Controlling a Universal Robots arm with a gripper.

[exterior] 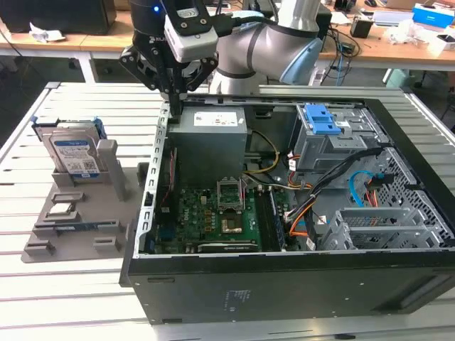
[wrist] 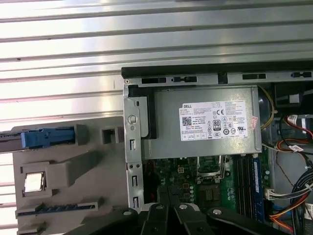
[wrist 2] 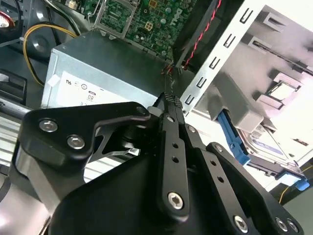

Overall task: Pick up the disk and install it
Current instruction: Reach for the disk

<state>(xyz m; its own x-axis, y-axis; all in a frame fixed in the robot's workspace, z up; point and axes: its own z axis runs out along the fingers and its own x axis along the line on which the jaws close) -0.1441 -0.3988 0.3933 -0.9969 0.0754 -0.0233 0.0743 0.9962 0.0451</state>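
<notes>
An open computer case (exterior: 284,284) is laid on its side on a slatted metal table (exterior: 71,305), with its interior exposed. The gripper (exterior: 175,98) is held above the case's far corner, over the edge where the case wall meets the grey power supply (exterior: 210,138). In the second wrist view its two black fingers (wrist 2: 171,147) are seen pressed together at the tips, clenched on nothing.

The disk (exterior: 71,153) is found outside the case, to the exterior view's left of it. It is stood upright on edge in a grey holder (exterior: 114,174) that lies just beside the case wall. Its blue-and-white label is turned toward the exterior view's camera. The disk is well apart from the gripper.

On the same holder, a small square silver chip (exterior: 62,209) is laid flat and a thin dark memory stick (exterior: 77,226) is stood on its long edge. Inside the case, a green motherboard (exterior: 213,213) is seen just beside the power supply. A blue-latched drive bay (exterior: 320,121) is set toward the case's far side, at the exterior view's right.
</notes>
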